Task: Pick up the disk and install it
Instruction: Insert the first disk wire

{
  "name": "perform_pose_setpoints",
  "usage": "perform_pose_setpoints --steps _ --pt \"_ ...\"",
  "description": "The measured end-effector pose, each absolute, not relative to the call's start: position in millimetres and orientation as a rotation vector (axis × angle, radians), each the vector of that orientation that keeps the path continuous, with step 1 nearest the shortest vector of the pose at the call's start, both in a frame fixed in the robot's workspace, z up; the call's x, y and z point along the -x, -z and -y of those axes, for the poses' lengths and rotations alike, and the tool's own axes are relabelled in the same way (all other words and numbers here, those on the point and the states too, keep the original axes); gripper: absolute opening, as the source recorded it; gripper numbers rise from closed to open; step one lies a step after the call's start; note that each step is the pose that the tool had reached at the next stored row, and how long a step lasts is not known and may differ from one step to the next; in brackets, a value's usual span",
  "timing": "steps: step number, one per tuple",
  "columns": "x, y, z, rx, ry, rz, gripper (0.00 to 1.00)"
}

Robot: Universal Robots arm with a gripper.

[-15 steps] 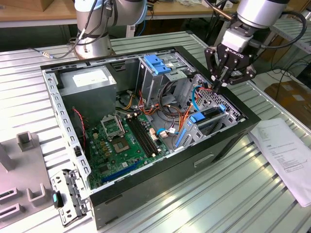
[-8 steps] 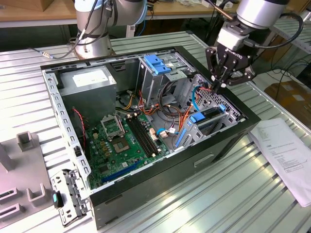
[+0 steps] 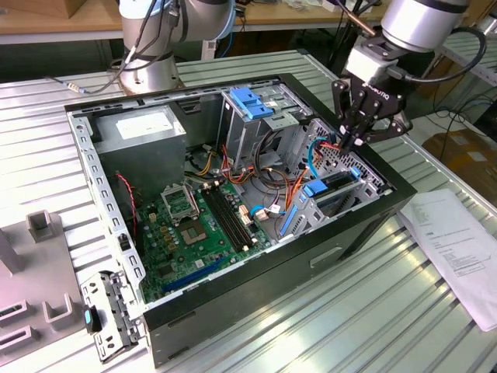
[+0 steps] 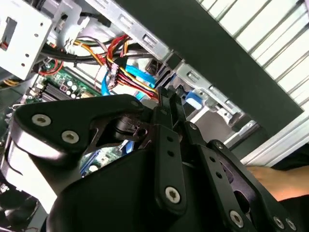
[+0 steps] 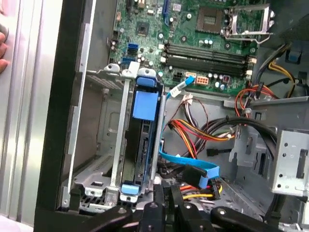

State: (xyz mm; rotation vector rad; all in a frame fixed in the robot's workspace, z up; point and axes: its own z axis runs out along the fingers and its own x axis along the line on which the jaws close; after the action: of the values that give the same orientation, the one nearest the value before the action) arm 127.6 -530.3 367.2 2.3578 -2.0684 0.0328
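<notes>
The gripper [image 3: 347,144] is down at the rim of the open computer case [image 3: 256,299], by the corner at the exterior view's right, pinching some of the power wires. Directly below, the disk [image 5: 140,145] is sitting in its metal bay [image 5: 91,159], filling that slot. Beside the bay, a blue flat data cable [image 5: 190,169] and bundles of red, yellow and black power wires [image 5: 203,133] are crowding the gap toward the grey drive cage [image 3: 252,116]. The case's black side wall [image 5: 65,106] is closing off the bay's outer side. The motherboard [image 3: 198,225] area is lying low and open from above. A sheet of paper [image 3: 458,245] is lying flat on the table [image 3: 373,311] outside the case.
</notes>
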Motion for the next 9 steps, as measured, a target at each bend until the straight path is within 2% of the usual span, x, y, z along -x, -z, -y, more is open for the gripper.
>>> perform_pose_setpoints --steps 9 --pt "-121.7 -363.9 537.4 -2.232 -0.033 2.201 0.17"
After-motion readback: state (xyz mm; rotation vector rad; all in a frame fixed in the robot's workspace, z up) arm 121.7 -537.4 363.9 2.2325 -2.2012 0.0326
